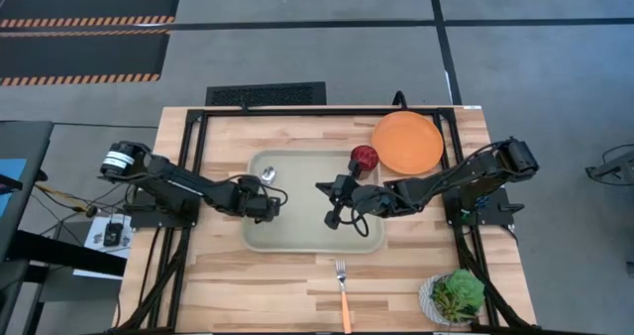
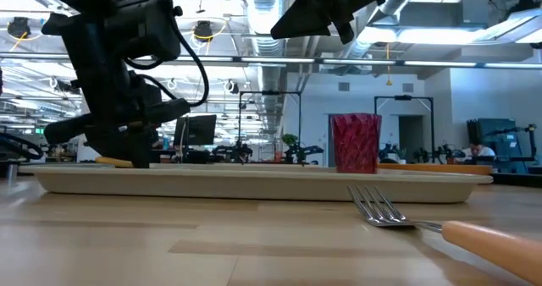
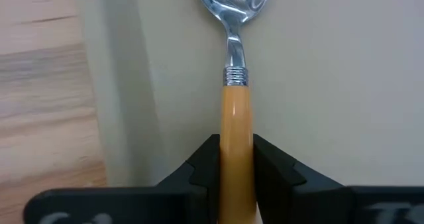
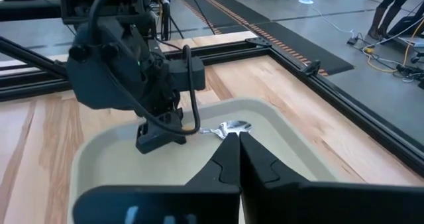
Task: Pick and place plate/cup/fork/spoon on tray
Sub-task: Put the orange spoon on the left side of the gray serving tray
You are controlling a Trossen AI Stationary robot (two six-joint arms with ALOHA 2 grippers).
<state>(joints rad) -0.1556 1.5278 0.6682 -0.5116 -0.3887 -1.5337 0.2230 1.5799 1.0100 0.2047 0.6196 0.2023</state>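
Butcher-block table, centre of the overhead frame: your left gripper [image 1: 265, 189] pinches the spoon [image 3: 233, 52] by its orange handle, low over the tray [image 1: 297, 238]. Let go only once it lies flat. Your right gripper [image 1: 335, 216] hangs pressed together, empty.

One tray [image 1: 260, 238], plate [image 1: 407, 143], cup [image 1: 364, 158], fork [image 1: 343, 287], spoon [image 3: 234, 65], potted plant [image 1: 456, 294].
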